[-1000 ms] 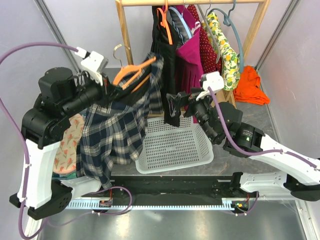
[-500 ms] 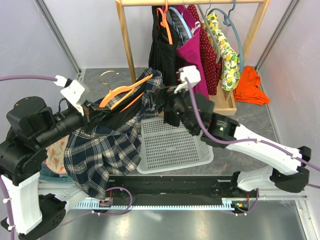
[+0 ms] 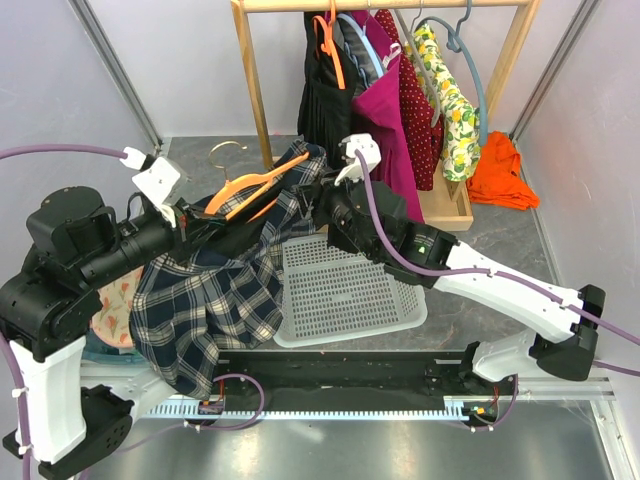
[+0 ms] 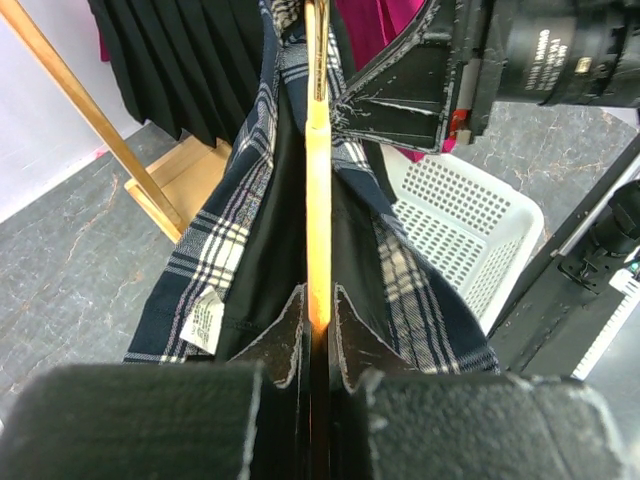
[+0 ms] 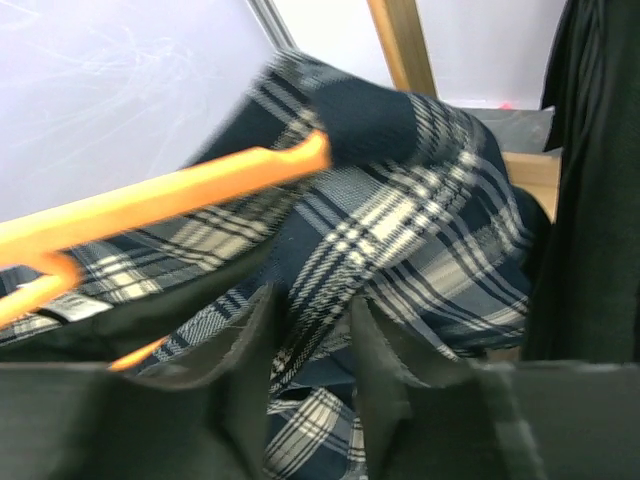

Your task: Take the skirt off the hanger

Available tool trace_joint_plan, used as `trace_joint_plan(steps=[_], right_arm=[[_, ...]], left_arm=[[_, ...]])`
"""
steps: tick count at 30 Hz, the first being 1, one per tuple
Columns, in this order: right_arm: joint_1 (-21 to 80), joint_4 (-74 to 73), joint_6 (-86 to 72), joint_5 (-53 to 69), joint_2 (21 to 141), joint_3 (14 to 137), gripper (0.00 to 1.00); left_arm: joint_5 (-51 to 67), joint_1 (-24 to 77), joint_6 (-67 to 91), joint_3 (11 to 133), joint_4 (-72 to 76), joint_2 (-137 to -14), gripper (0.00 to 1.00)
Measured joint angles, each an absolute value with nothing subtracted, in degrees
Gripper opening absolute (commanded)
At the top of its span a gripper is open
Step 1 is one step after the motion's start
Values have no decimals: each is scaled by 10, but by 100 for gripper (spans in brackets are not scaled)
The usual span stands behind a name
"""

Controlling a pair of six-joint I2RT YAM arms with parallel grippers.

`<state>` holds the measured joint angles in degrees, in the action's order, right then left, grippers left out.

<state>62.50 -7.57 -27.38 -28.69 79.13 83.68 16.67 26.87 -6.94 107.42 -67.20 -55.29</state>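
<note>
The navy and white plaid skirt (image 3: 210, 300) hangs from an orange hanger (image 3: 250, 185) held tilted over the table's left half. My left gripper (image 3: 190, 225) is shut on the hanger's lower bar. In the left wrist view the orange hanger (image 4: 317, 180) runs straight out from between the left gripper's (image 4: 319, 300) fingers, with the skirt (image 4: 230, 250) draped on both sides. My right gripper (image 3: 312, 205) is at the skirt's upper right edge. In the right wrist view the right gripper (image 5: 310, 310) has its fingers drawn in round a fold of the skirt (image 5: 400, 220), just below the hanger's (image 5: 170, 195) tip.
A white perforated basket (image 3: 345, 295) sits in the middle of the table under the right arm. Behind it, a wooden rack (image 3: 255, 90) holds several hanging garments (image 3: 385, 100). An orange cloth (image 3: 505, 170) lies at the back right. A floral garment (image 3: 115, 305) lies by the left arm.
The right arm has swung left from the rack to the skirt, and its jaws have narrowed onto the fabric. The left arm has shifted and tilted the hanger.
</note>
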Motion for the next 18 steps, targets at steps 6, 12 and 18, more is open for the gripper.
trace_joint_plan(steps=[6, 12, 18], right_arm=[[605, -62, -299, -267, 791, 817, 5], [601, -61, -281, -265, 788, 818, 0], [606, -147, -202, -276, 787, 927, 0]], left_arm=[[167, 269, -69, 1074, -672, -555, 2], [167, 269, -69, 1068, -663, -555, 2], [167, 269, -77, 1017, -630, -538, 2]])
